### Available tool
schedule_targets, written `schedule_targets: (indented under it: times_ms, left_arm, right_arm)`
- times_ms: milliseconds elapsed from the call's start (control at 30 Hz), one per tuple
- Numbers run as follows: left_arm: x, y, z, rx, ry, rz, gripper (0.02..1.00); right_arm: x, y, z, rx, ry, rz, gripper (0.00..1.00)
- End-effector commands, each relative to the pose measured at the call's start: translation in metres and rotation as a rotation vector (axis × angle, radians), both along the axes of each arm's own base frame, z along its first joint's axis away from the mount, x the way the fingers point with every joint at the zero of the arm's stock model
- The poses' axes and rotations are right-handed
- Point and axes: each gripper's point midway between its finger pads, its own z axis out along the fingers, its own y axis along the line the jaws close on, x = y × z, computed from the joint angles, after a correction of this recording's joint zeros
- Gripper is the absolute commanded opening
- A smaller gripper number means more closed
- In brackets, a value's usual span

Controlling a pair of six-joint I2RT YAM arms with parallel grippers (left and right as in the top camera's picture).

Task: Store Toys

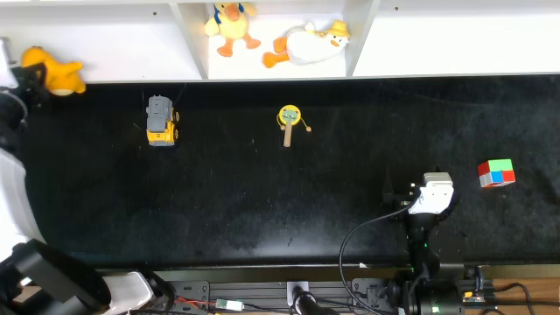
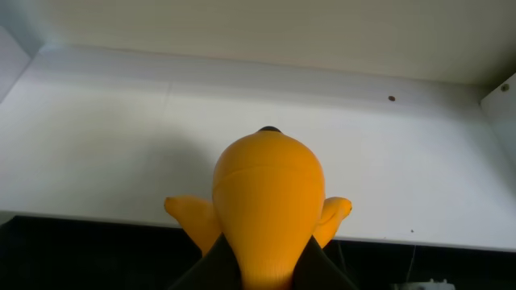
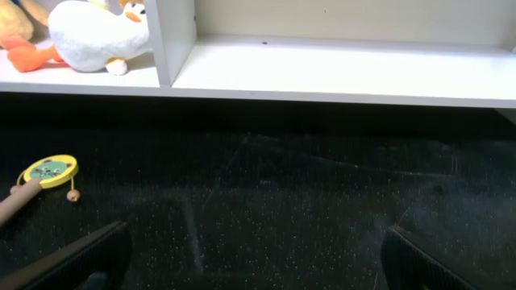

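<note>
At the near edge, right claw point(image 3: 254, 270): fingers wide apart, nothing between them, well above the black mat point(image 1: 262, 201).
Colour cube point(image 1: 496, 173): on the mat at the far right, apart from the right claw.
Toy truck point(image 1: 161, 120): on the mat toward the left, near the shelf.
Rattle point(image 1: 289, 118): yellow head and wooden handle, on the mat in front of the middle compartment.
Left claw point(image 2: 270, 274): closed on the orange toy point(image 2: 268, 201), at the front edge of the left compartment (if the toy touches its floor, I cannot tell).
Shelf point(image 1: 455, 39): white, along the far side of the mat.
Middle compartment: yellow duck point(image 1: 231, 22) and white duck point(image 1: 306, 44) side by side, the white one lying down.
</note>
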Motion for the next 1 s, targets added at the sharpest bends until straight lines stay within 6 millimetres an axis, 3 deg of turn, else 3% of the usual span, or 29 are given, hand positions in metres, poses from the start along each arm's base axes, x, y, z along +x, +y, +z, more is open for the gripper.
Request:
schedule_targets:
  times_ms: [33, 300, 767, 1000]
  left_arm:
    - [0.008, 0.004, 0.010, 0.016, -0.005, 0.077, 0.051]
    - [0.016, 0.008, 0.012, 0.054, -0.013, 0.129, 0.082]
    - [0.035, 0.012, -0.013, 0.021, -0.005, 0.129, 0.084]
    - [0.042, 0.010, -0.003, 0.027, -0.041, 0.125, 0.088]
  right_arm:
    - [0.000, 0.002, 0.000, -0.001, -0.007, 0.011, 0.998]
    - [0.000, 0.002, 0.000, -0.001, -0.007, 0.011, 0.996]
    - [0.000, 0.002, 0.000, -0.001, -0.007, 0.011, 0.996]
    - [0.000, 0.002, 0.000, -0.001, -0.007, 0.011, 0.996]
